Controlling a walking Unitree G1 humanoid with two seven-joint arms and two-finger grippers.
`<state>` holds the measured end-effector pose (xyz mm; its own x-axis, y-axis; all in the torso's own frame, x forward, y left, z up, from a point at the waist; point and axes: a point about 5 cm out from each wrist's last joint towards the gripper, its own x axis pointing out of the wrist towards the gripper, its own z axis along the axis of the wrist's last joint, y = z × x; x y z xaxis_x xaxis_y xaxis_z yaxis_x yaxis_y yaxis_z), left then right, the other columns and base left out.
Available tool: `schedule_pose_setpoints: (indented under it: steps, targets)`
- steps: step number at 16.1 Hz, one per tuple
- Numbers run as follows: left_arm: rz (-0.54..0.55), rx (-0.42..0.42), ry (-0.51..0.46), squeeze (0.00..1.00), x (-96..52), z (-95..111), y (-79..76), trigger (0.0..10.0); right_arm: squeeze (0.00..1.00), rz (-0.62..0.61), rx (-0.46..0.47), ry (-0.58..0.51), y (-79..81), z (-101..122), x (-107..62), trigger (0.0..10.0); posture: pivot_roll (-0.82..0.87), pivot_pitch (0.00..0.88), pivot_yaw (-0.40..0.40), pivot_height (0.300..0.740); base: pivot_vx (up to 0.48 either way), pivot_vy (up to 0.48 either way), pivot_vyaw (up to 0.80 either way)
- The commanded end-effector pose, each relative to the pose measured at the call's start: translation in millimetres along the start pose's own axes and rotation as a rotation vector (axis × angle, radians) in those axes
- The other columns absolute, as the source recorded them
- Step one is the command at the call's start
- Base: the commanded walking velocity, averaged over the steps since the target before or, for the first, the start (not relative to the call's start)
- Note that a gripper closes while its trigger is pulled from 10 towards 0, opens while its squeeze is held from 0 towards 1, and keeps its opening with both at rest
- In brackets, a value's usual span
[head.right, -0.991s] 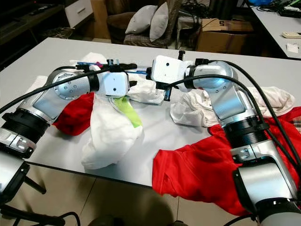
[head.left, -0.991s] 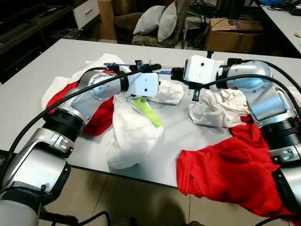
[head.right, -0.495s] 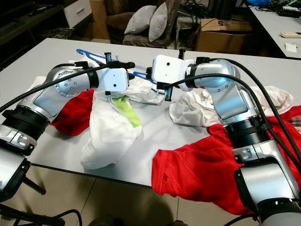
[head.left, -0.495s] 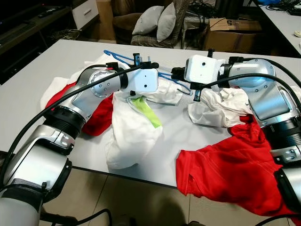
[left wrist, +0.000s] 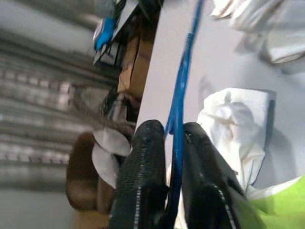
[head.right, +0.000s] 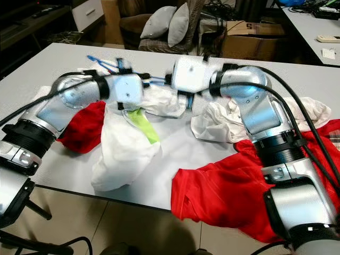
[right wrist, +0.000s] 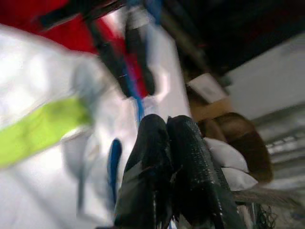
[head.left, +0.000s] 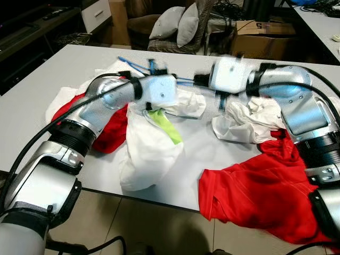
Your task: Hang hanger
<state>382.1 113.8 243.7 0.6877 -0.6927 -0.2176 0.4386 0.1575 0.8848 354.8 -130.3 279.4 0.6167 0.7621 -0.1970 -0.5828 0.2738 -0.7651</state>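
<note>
A blue wire hanger (head.left: 135, 65) is held above the grey table (head.left: 42, 85) by my left gripper. My left gripper (head.left: 153, 68) is shut on its wire, and the left wrist view shows the blue hanger (left wrist: 178, 105) pinched between the two black fingers (left wrist: 143, 157). My right gripper (head.left: 199, 81) comes in from the right with its fingers pressed together at the hanger's other end; the blue wire (right wrist: 139, 109) runs just ahead of them. A white garment with a green stripe (head.left: 151, 143) droops under the left gripper onto the table. Both arms look blurred.
A red garment (head.left: 255, 196) hangs over the table's near right edge, and another red one (head.left: 114, 130) lies under my left arm. A crumpled white cloth (head.left: 244, 122) sits below the right arm. An armchair with cushions (head.left: 175, 24) and cardboard boxes (head.left: 260, 34) stand beyond the table.
The left gripper has shifted slightly at about the same height. The right wrist has risen slightly. Both are now motion-blurred.
</note>
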Motion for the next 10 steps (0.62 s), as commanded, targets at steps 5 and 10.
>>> schedule_pose_setpoints:
  steps: [5, 10]
  targets:
    - [0.046, -0.247, 0.020, 0.00, -14.7, -23, 6.0, 0.0, 1.00, -0.135, 0.241, -0.197, -32.6, 13, -46.5, 10.0, -0.07, 0.000, 0.093, 0.740, 0.000, 0.000, 0.00]
    - [-0.058, -0.449, -0.181, 0.00, -24.3, -11, 14.2, 0.0, 1.00, 0.073, 0.327, -0.166, -10.5, -3, -95.6, 10.0, -0.08, 0.000, 0.103, 0.740, 0.000, 0.000, 0.00]
